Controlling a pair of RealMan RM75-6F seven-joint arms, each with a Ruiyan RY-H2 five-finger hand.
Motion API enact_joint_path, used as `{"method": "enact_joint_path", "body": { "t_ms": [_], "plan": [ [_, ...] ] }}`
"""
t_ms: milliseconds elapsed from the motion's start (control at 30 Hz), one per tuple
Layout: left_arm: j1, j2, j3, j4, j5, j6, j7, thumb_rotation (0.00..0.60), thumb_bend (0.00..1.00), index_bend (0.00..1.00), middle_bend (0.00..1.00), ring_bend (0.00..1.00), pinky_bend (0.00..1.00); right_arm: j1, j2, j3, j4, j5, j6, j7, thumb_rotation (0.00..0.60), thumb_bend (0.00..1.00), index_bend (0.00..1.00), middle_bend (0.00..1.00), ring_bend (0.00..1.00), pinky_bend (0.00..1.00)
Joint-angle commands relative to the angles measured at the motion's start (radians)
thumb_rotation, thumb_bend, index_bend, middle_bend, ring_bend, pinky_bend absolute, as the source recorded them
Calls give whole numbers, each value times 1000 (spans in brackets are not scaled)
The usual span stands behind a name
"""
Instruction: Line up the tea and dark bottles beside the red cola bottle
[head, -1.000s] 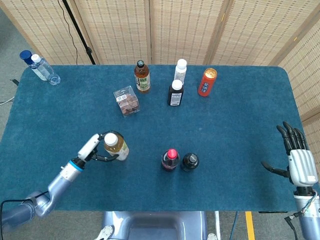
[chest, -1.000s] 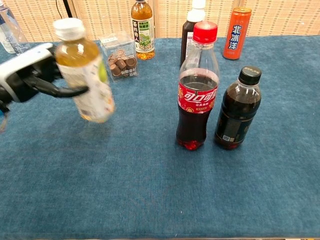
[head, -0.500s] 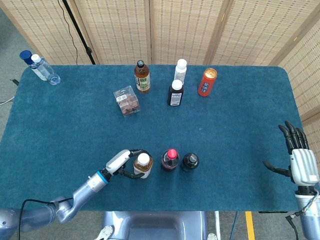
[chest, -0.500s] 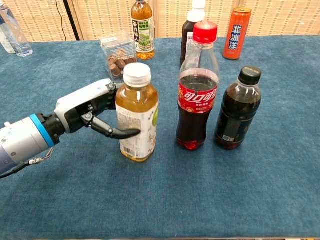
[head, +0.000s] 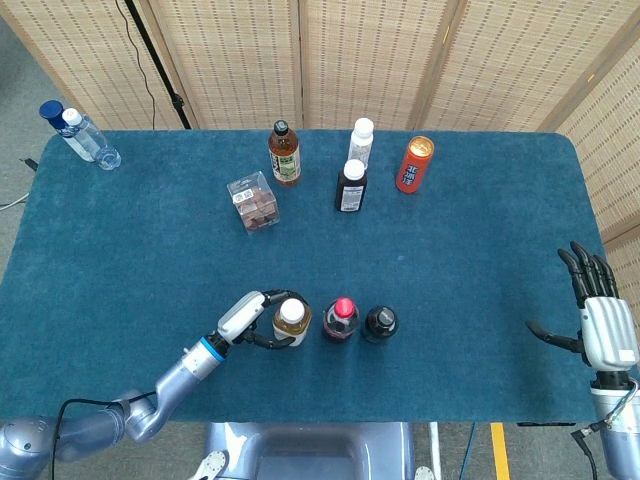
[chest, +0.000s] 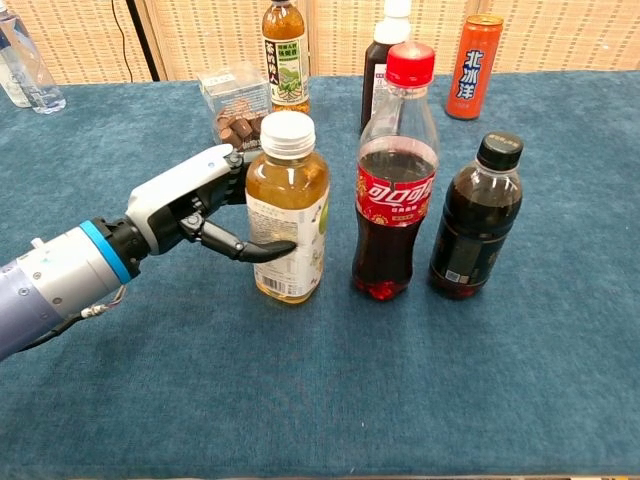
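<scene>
The tea bottle (chest: 289, 222) has come in from the left since a moment ago and now stands upright on the blue table (head: 470, 240), just beside the red cola bottle (chest: 393, 175), whose other flank is kept by the dark bottle (chest: 477, 217); the three make a short row near the front edge. The left hand (chest: 195, 207) holds the tea bottle, a dark finger curled across its label and the white back of the hand to the left of it, and it has travelled in with the bottle. Whether the bottle's base rests fully on the cloth is hard to judge. Most of the fingers sit behind the bottle in the chest view, and from above the hand is plainly seen at the bottle's left side. The right hand (head: 595, 320) hangs off the table's right edge, fingers spread and holding nothing, much as before; the chest view misses it altogether. Toward the back stand a green-labelled bottle (head: 284, 154), a clear box of brown pieces (head: 253, 201), two white-capped bottles (head: 355, 170), an orange can (head: 414, 164) and, far left, a water bottle (head: 88, 137), all well apart from the row.
</scene>
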Motion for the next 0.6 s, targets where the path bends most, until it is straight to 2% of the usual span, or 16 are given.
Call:
{"method": "enact_joint_path", "body": {
  "t_ms": [33,233,500,567,600],
  "plan": [
    [-6,-14,-2,15,-2,0,-4,600,565,512,456,427,525,0,1,2,0,0,0,2,600,0,0,0,0,0],
    [-9,-36,-3,40,-5,10,-2,600,553,510,456,408,524,-1,3,6,0,4,-5,5,600,0,0,0,0,0],
    [-5,-60,-3,68,-14,20,14,600,541,496,441,337,436,-3,6,9,-3,1,-3,8,600,0,0,0,0,0],
    [-7,-59,2,69,-10,21,7,600,520,452,402,296,403,-3,6,9,-4,1,-3,8,600,0,0,0,0,0],
    [-9,-54,7,67,-5,21,-5,600,501,396,348,253,365,-3,6,9,-4,2,-3,8,600,0,0,0,0,0]
  ]
}}
